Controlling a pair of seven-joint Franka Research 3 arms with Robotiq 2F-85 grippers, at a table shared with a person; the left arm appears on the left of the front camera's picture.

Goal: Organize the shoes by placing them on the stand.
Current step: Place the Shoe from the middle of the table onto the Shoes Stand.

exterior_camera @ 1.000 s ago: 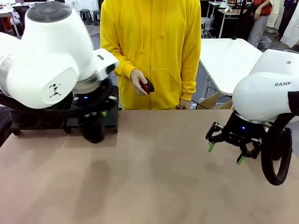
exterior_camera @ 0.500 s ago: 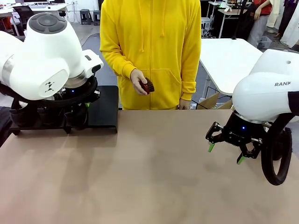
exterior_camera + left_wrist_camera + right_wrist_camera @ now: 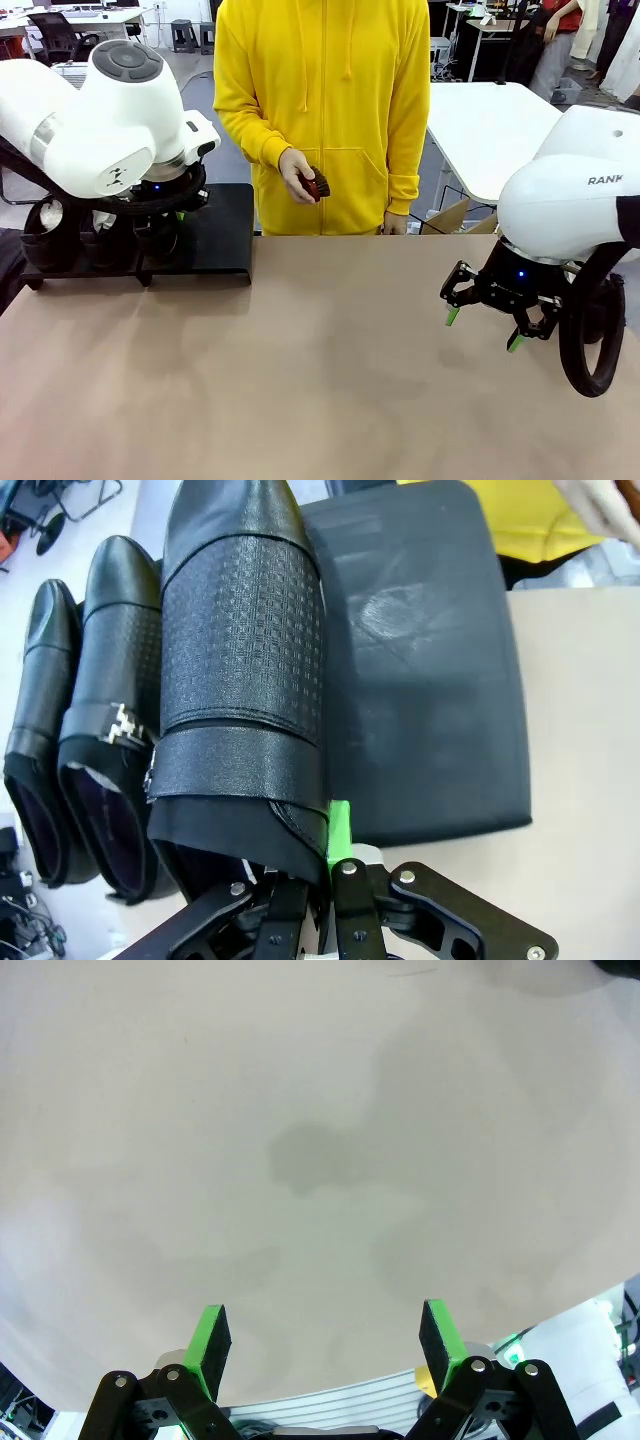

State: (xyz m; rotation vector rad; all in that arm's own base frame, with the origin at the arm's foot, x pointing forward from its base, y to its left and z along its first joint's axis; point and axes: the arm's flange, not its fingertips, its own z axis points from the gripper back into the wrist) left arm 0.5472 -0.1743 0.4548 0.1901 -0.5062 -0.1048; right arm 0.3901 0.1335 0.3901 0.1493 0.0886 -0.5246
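Observation:
The black stand [image 3: 222,232] sits at the table's far left. Two glossy black shoes [image 3: 45,235] [image 3: 100,240] stand on its left part; the left wrist view has them side by side [image 3: 45,720] [image 3: 115,700]. My left gripper [image 3: 165,215] hangs over the stand, shut on the heel rim of a third, textured black shoe [image 3: 245,650], which lies right beside the other two. A green pad [image 3: 338,825] presses on that rim. Whether this shoe rests on the stand [image 3: 430,680] I cannot tell. My right gripper [image 3: 482,316] hovers open over bare table at the right, its pads [image 3: 210,1345] wide apart.
A person in a yellow hoodie [image 3: 330,100] stands at the far edge, holding a small dark red object [image 3: 315,185] in one hand. The stand's right part is bare. White tables [image 3: 490,125] stand behind at the right. The brown tabletop [image 3: 320,380] stretches wide between the arms.
My left arm has swung left and back over the stand, carrying the textured shoe from the stand's front edge to a spot beside the other two. The right arm has not moved.

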